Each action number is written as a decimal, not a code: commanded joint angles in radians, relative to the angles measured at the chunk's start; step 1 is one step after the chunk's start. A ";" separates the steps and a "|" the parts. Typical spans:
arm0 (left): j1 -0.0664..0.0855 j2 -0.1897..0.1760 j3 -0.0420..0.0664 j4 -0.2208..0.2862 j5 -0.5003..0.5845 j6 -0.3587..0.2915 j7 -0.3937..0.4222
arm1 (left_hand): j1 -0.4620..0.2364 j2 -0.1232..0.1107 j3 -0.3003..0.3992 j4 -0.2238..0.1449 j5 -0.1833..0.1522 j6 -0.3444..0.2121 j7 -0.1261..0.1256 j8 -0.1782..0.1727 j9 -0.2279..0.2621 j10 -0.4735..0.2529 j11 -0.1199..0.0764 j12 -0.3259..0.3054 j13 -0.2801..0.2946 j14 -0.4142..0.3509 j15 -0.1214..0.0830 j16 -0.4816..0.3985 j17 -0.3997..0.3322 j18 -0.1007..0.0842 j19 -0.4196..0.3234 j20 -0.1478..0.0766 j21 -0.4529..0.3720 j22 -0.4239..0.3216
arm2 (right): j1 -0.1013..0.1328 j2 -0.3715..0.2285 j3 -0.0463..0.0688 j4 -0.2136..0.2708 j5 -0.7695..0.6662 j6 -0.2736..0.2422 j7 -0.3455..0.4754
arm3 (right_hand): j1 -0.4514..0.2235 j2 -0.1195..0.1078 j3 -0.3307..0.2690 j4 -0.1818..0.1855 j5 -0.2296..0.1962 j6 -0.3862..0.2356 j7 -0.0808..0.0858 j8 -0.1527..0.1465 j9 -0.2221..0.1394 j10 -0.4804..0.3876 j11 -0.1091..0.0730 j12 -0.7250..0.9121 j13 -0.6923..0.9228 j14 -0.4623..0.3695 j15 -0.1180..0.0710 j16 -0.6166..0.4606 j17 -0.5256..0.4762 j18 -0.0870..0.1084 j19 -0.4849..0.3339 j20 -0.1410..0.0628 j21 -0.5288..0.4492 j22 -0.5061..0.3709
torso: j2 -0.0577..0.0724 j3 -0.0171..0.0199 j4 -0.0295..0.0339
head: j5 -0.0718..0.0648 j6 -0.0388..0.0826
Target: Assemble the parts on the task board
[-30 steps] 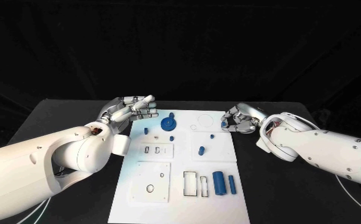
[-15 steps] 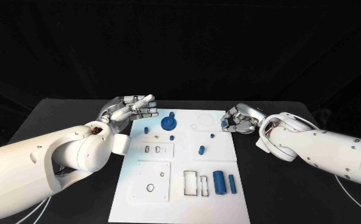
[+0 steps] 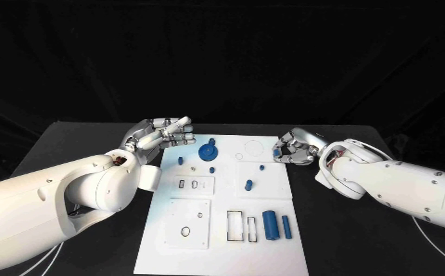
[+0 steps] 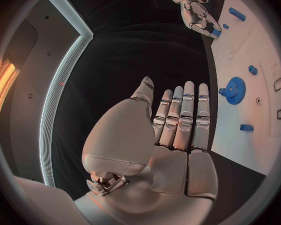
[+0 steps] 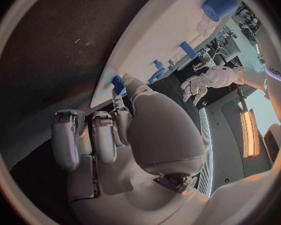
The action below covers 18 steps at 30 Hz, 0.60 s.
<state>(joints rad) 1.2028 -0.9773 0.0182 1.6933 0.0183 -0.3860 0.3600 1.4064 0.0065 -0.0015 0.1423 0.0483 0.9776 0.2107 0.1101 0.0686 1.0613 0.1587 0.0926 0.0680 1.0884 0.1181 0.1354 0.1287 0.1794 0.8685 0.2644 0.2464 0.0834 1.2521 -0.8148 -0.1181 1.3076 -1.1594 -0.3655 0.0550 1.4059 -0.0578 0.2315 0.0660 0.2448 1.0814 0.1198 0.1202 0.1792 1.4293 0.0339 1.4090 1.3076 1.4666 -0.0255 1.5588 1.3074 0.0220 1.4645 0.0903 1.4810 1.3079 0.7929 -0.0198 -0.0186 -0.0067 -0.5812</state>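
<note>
**Hands flank the task board's far end**

Right hand is seen pinching a small blue part at the task board edge. Left hand is held empty, fingers extended (beside the blue gear).

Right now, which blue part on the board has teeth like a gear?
The blue gear near the board's far edge, close to the left hand. It is round and toothed; the other blue parts are plain cylinders or small pegs.
</note>
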 commanded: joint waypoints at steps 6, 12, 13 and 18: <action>0.001 0.001 0.001 0.000 0.003 0.018 0.005 | 0.007 0.006 0.000 -0.008 0.003 0.000 0.006 -0.007 -0.001 0.000 0.008 -0.004 0.000 -0.001 0.009 -0.006 0.002 0.005 -0.002 0.007 -0.006 -0.002 | -0.001 0.002 0.000 0.004 -0.011 -0.074 -0.006 | 0.013 0.042 0.031 -0.015 -0.023 0.024 -0.012 0.020 0.014 0.008 -0.005 0.005 0.095 0.101 -0.009 0.007 0.252 0.003 0.043 -0.013 0.011 0.185 | 0.000 0.0003 0.0003 | 0.001 -0.004; 0.001 0.002 0.001 -0.002 0.003 0.018 0.004 | 0.007 0.006 0.000 -0.008 0.003 0.000 0.006 -0.007 -0.001 0.000 0.008 -0.004 0.000 -0.001 0.009 -0.006 0.002 0.005 -0.002 0.007 -0.006 -0.002 | 0.001 -0.009 0.002 0.045 -0.011 -0.100 -0.018 | 0.003 0.044 0.033 -0.013 -0.023 0.025 -0.013 0.022 0.015 0.010 -0.005 0.006 0.096 0.102 -0.011 0.008 0.255 0.001 0.048 -0.014 0.016 0.191 | -0.002 -0.0003 0.0004 | 0.004 -0.004; 0.001 0.002 0.001 -0.002 0.003 0.018 0.004 | 0.007 0.006 0.001 -0.009 0.003 0.000 0.006 -0.007 -0.001 0.000 0.008 -0.004 0.000 -0.001 0.009 -0.006 0.002 0.005 -0.002 0.007 -0.006 -0.002 | 0.003 -0.012 0.002 0.056 -0.010 -0.100 -0.024 | -0.001 0.043 0.033 -0.012 -0.024 0.025 -0.013 0.023 0.015 0.010 -0.006 0.006 0.096 0.102 -0.011 0.009 0.255 0.001 0.049 -0.015 0.018 0.192 | -0.003 -0.0006 0.0002 | 0.003 -0.005; 0.001 0.003 0.001 -0.004 0.003 0.017 0.004 | 0.008 0.007 0.001 -0.009 0.003 0.000 0.006 -0.007 -0.001 0.000 0.008 -0.004 0.000 0.000 0.009 -0.007 0.002 0.005 -0.002 0.007 -0.006 -0.002 | 0.022 -0.023 0.005 0.142 -0.004 -0.098 -0.082 | -0.017 0.043 0.037 -0.010 -0.007 0.022 -0.014 0.024 0.017 0.010 -0.007 0.003 0.095 0.102 -0.012 0.009 0.256 -0.001 0.053 -0.017 0.022 0.197 | -0.003 -0.0015 -0.0007 | 0.004 -0.003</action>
<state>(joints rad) 1.2027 -0.9764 0.0182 1.6881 0.0183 -0.3857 0.3593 1.4105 0.0106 0.0010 0.1397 0.0483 0.9775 0.2107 0.1063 0.0686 1.0613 0.1588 0.0926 0.0680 1.0884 0.1181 0.1354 0.1295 0.1794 0.8686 0.2644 0.2465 0.0824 1.2689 -0.8391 -0.1143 1.4275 -1.1585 -0.4451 0.0249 1.3988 -0.0194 0.2613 0.0552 0.2301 1.0847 0.1225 0.1241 0.1792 1.4329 0.0303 1.4098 1.3077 1.4666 -0.0325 1.5628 1.3081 0.0220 1.4679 0.0798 1.4976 1.3076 0.7903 -0.0204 -0.0189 -0.0024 -0.5857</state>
